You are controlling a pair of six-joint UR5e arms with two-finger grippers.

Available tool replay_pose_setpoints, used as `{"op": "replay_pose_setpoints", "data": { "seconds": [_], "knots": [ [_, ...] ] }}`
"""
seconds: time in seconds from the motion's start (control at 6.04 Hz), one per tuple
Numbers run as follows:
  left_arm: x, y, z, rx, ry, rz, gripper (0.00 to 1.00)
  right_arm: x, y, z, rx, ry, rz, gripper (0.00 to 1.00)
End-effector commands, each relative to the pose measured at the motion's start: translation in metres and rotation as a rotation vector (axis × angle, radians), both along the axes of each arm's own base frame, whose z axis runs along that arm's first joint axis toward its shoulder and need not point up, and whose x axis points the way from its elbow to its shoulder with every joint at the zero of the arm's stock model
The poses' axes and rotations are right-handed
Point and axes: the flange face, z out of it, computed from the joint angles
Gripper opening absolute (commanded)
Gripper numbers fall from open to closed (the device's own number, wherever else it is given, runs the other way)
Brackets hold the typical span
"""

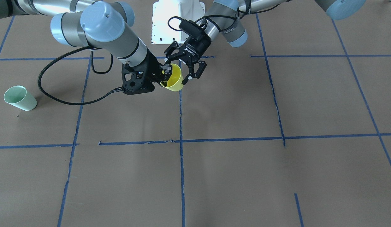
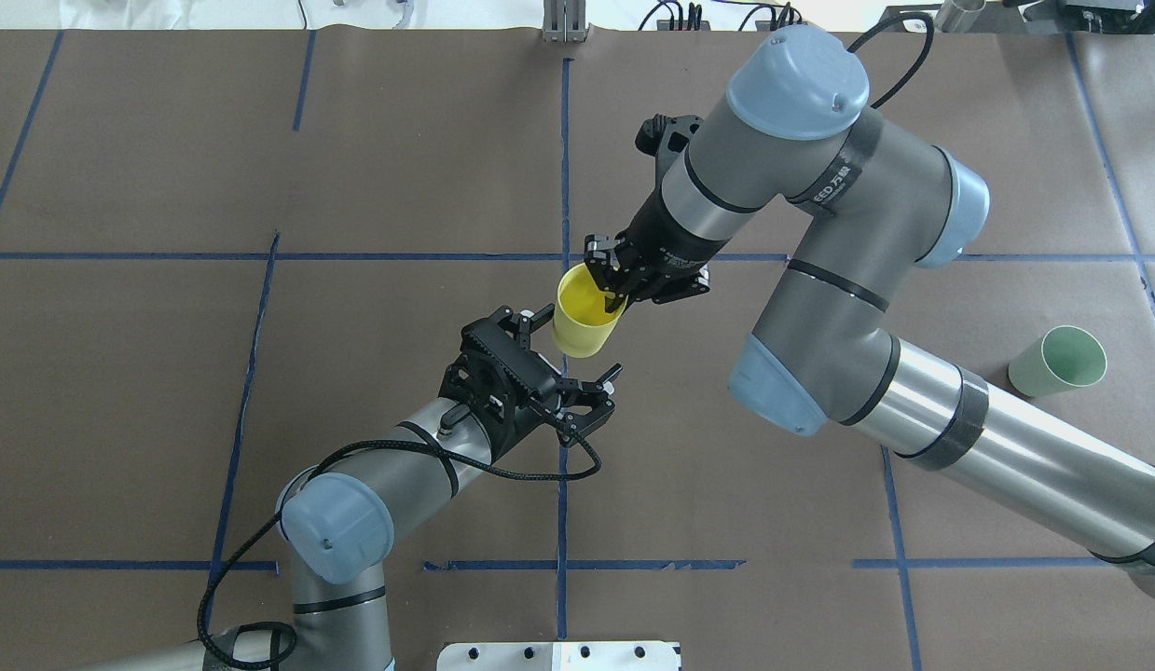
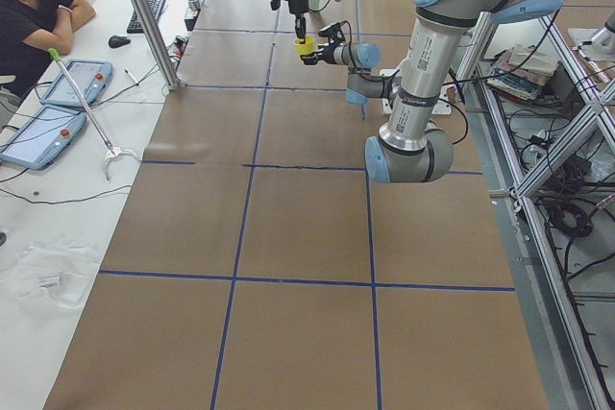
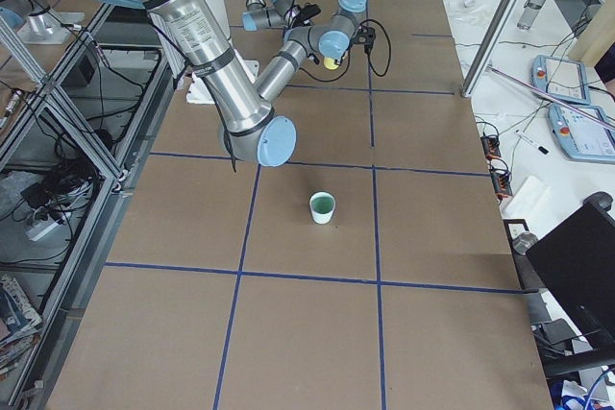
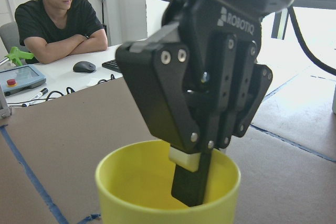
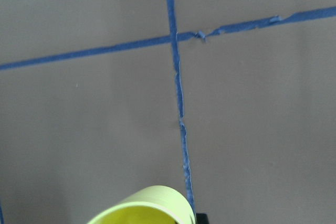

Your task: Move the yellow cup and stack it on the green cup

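The yellow cup (image 2: 584, 326) hangs above the table's middle, tilted. My right gripper (image 2: 615, 291) is shut on its rim, one finger inside and one outside, which shows close up in the left wrist view (image 5: 190, 174). My left gripper (image 2: 577, 349) is open, its fingers on either side of the cup's lower body without closing on it. In the front-facing view the cup (image 1: 173, 82) sits between the right gripper (image 1: 165, 73) and the left gripper (image 1: 179, 74). The green cup (image 2: 1058, 362) stands alone far off on the robot's right side, also in the front-facing view (image 1: 20, 98).
Brown table cover with a blue tape grid (image 2: 564, 186). The white robot base plate (image 1: 178, 22) is at the table's robot side. An operator (image 5: 58, 19) sits at a side desk with teach pendants (image 3: 67, 84) beyond the table's left end.
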Motion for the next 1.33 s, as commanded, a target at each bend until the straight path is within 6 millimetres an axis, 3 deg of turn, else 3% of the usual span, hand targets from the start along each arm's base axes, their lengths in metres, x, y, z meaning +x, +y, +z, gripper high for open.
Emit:
{"op": "replay_pose_setpoints", "data": {
  "seconds": [0.0, 0.5, 0.83, 1.16],
  "knots": [
    [-0.001, 0.000, -0.002, 0.001, 0.005, -0.003, 1.00, 0.047, -0.039, 0.020, -0.083, 0.048, 0.221, 0.00],
    [-0.003, -0.004, -0.005, -0.006, 0.010, -0.045, 1.00, 0.188, -0.060, 0.157, -0.129, 0.181, 0.360, 0.00],
    [-0.001, -0.003, -0.007, -0.063, 0.057, -0.034, 1.00, 0.276, -0.025, 0.247, -0.044, 0.292, 0.315, 0.00],
    [0.001, -0.004, -0.012, -0.064, 0.066, -0.038, 1.00, 0.313, 0.020, 0.317, -0.024, 0.371, 0.210, 0.00]
  ]
}}
